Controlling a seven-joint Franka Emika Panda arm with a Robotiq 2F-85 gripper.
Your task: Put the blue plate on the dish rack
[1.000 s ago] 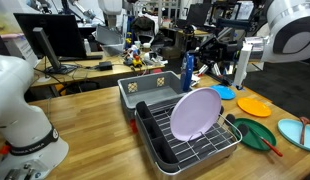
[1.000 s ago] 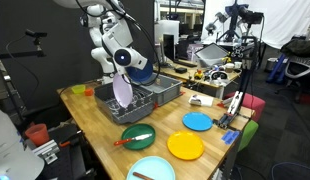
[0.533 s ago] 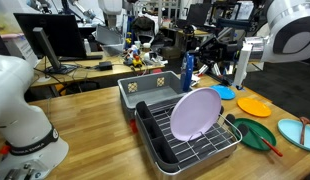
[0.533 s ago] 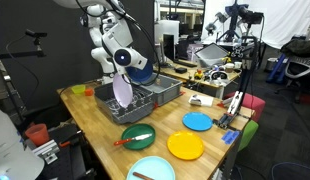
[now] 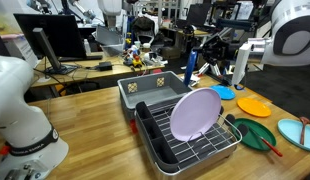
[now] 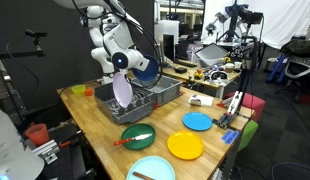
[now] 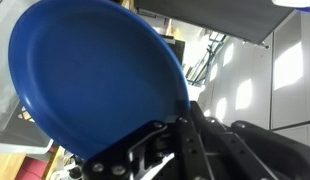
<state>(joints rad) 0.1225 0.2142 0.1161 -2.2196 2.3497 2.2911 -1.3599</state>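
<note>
Since a moment ago the arm has drifted a little towards the grey bin [image 5: 145, 92], and the blue plate [image 5: 191, 68] now sits no higher but leans a touch more. Nothing on the surface [image 5: 90, 112] has moved.

The end effector [image 7: 173, 128] is clamped on the blue plate's lower rim, with dark fingers [image 7: 145, 142] pressed to the edge. The plate hangs in the air above the far side of the bin, well clear of the dish rack [image 5: 195, 145].

In an exterior view the plate shows edge-on as a thin blue sliver; in the wrist view its broad face [image 7: 90, 75] fills the upper left. From across the room [image 6: 145, 70] it shows as a blue disc partly behind the white arm. A lavender plate [image 5: 195, 113] leans upright in the rack in both exterior views. Only the exterior views show the loose plates lying flat: a sky-blue one [image 6: 197, 122], a yellow one, a green one [image 6: 185, 147] and a pale teal one.
</note>
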